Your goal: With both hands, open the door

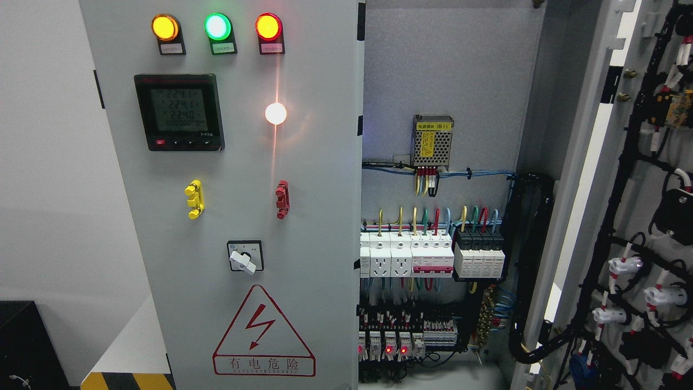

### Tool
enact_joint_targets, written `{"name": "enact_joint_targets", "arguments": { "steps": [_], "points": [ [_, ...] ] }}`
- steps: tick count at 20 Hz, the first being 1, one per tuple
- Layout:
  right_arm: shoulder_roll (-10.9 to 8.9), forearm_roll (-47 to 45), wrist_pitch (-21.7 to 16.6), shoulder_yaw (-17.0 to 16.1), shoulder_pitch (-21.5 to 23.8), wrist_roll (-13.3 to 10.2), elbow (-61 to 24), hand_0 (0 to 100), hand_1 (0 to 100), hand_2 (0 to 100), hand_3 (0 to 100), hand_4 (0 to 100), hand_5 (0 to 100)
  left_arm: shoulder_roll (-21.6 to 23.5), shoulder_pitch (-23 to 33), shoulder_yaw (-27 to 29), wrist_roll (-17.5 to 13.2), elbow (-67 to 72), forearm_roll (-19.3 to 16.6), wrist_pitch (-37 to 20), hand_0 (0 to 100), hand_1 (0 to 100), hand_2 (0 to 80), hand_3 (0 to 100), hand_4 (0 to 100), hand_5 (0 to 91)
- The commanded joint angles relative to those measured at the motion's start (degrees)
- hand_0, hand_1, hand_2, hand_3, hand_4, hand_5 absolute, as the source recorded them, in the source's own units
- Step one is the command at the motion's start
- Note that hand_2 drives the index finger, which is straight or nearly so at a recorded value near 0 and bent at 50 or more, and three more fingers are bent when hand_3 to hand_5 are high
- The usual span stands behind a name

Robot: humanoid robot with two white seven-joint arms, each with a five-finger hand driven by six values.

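Doors of the grey steel electrical cabinet are our concern, and neither of our hands shows anywhere in the head view, so we cannot tell whether our fingers are spread, curled or holding anything.

We take the black digital meter with its green-lit display [179, 112] as our landmark. It sits on the closed grey left door [303, 216], which fills much of the left half of the view. Far to the right of the meter, the grey right door [639, 179] already stands swung wide, showing its inner face strung with black cable looms. Between the two, right of the meter, the cabinet interior [449, 70] lies exposed.

We judge the right door's share of the task done and the left door still to open. The next move would call for bringing a hand into view to the free edge of the left door, right of the meter, and pulling it outward.

Counting: three round lamps above the meter, amber [165, 27], green [217, 26] and red-rimmed amber [268, 26]; one glowing white lamp [275, 113] just right of it; two small handles below, one yellow [194, 199] and one red [282, 199]; one white rotary switch [244, 257]; one red triangular warning sign [263, 333] lowest; one perforated metal power supply [432, 141] inside.
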Motion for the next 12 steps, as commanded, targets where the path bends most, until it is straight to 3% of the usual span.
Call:
{"name": "enact_joint_targets", "arguments": {
  "steps": [1,6,12],
  "points": [
    [0.00,-0.2,0.0,0.0,0.0,0.0,0.0,0,0,0,0,0,0,3.4,9.9,1.3,-0.2,6.9,-3.1,-0.2,0,0,0.0,0,0,0.0],
    [0.00,-0.1,0.0,-0.1,0.0,0.0,0.0,0,0,0,0,0,0,2.2,19.3,6.5,-0.4,15.1,-3.2,-0.2,0,0,0.0,0,0,0.0],
    [0.00,0.0,0.0,-0.1,0.0,0.0,0.0,0,0,0,0,0,0,-2.9,26.9,8.3,-0.4,27.3,-3.7,-0.3,0,0,0.0,0,0,0.0]
  ]
}}
